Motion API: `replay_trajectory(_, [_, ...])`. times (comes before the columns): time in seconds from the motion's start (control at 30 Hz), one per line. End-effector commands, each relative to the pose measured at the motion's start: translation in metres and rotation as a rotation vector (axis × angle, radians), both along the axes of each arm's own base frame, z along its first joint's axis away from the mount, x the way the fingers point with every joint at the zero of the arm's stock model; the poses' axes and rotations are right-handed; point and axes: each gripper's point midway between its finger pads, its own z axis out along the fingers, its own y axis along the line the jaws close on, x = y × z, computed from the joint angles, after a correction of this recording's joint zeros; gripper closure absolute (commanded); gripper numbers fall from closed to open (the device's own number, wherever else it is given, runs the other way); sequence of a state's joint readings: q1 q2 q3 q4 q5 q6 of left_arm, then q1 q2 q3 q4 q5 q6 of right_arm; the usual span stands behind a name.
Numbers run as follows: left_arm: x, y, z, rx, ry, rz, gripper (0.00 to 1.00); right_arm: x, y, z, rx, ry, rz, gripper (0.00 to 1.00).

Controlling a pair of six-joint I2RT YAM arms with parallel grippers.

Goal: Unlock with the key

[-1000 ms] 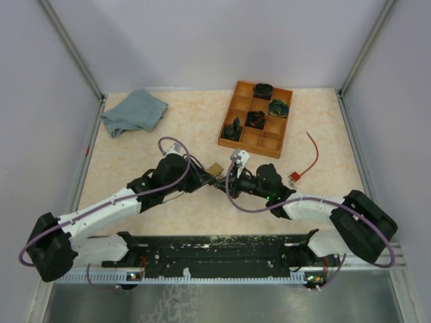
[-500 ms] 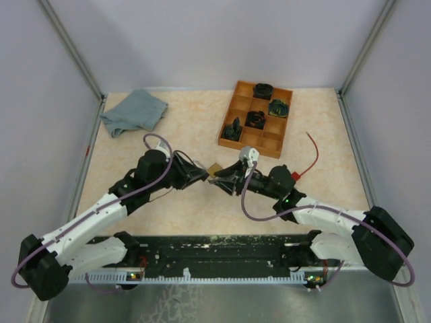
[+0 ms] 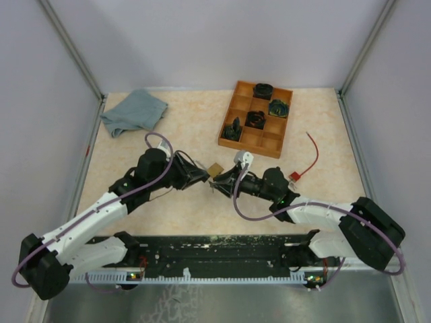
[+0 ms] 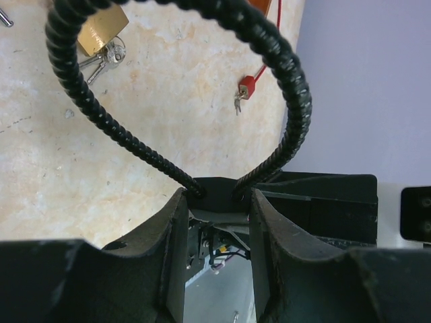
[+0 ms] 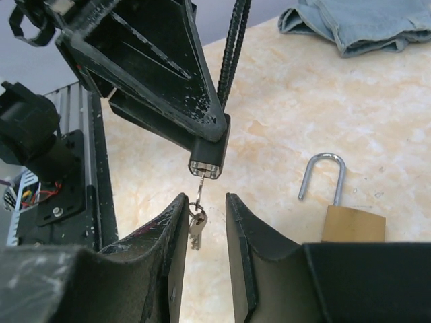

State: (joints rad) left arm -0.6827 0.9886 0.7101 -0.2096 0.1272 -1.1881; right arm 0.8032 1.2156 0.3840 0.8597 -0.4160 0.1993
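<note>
**A:** Where's the key?

**B:** On its bunch. The keys [image 5: 195, 227] sit in the gap btwn the fingers of the right gripper [image 5: 205, 202], which are spread and not touching them. The bunch hangs in the air. The padlock [image 5: 353, 225] is just beside, approx. mid-surface.

**A:** And the other arm?

**B:** The left gripper [image 4: 217, 196] is tip to tip w/ the right one. Its fingers are apart too, and they hold a black coiled cable [image 4: 298, 94] btwn them.

**A:** So what's the move?

**B:** Prob. taking hold of the key. I'd close on its flat head, not the ring, or the blade will swing. Come in square and slow. The left one ought to steady the cable so it doesn't swing. Mind, one leg of the padlock's shackle [image 5: 323, 157] looks clear of the body (a finger hides part), so it may be open already.

**A:** And the room?

**B:** Beige marbled surface [image 3: 182, 128], pale walls [image 3: 222, 40] on three sides, and a black rail [image 3: 222, 245] along the near edge. There's a cloth [image 3: 133, 111] in the far-left corner and a compartment tray [image 3: 244, 102] by the far edge toward the right. A red wire [image 3: 316, 155] lies near the right edge.
</note>
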Motion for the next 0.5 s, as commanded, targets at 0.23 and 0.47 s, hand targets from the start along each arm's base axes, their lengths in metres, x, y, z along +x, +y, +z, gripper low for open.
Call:
replay_trajectory(0.23, [0.002,-0.007,0.028,-0.06,-0.058,-0.031,1.0,0.001,0.013,0.015,0.052,-0.07,0.04,0.84])
replay_trajectory(0.47, [-0.008,-0.014,0.024,-0.078,-0.031,-0.092,1.0,0.0,0.017,0.025,0.082,-0.1,0.055,1.0])
